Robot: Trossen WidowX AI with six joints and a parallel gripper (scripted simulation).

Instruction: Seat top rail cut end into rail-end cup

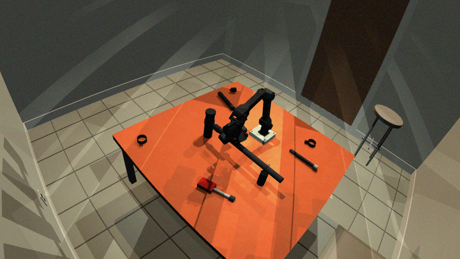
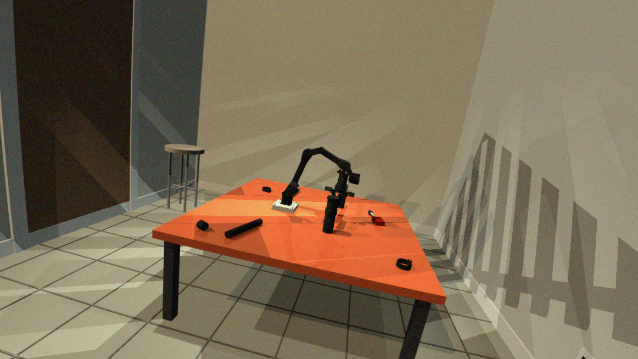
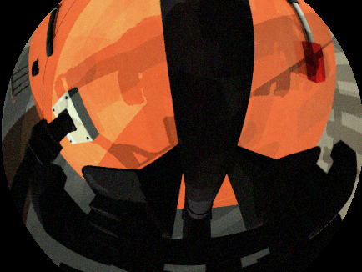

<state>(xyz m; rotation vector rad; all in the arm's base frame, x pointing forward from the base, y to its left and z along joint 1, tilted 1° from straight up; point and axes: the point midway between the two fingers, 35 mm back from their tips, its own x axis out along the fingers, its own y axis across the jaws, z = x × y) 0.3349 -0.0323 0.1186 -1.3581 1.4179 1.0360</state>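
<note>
The black top rail (image 1: pixel 254 155) (image 3: pixel 208 71) slopes from the big post to the short post (image 1: pixel 261 179), passing through the loop cap's thin ring with its far end sticking out beyond. My gripper (image 1: pixel 229 137) (image 2: pixel 341 194) (image 3: pixel 201 146) is shut on the rail near the big post (image 1: pixel 208 131) (image 2: pixel 329 218). The rail's post-side end meets the dark rail-end cup (image 1: pixel 216 127) close beside the post; how deep it sits I cannot tell. The post cap (image 1: pixel 210 111) (image 2: pixel 333 197) tops the post. The brace band is up near the cap, hard to make out against the black post.
A red-headed mallet (image 1: pixel 206 185) (image 2: pixel 378 220) (image 3: pixel 315 62) lies on the orange table (image 1: pixel 167 135). A loose band (image 1: pixel 141 137) (image 2: pixel 404 263), another ring clamp (image 1: pixel 310 144), a tube (image 1: pixel 226 100) (image 2: pixel 243 228), a grey-tipped tube (image 1: pixel 303 159) and a small cap (image 1: pixel 232 90) (image 2: pixel 202 225) lie around.
</note>
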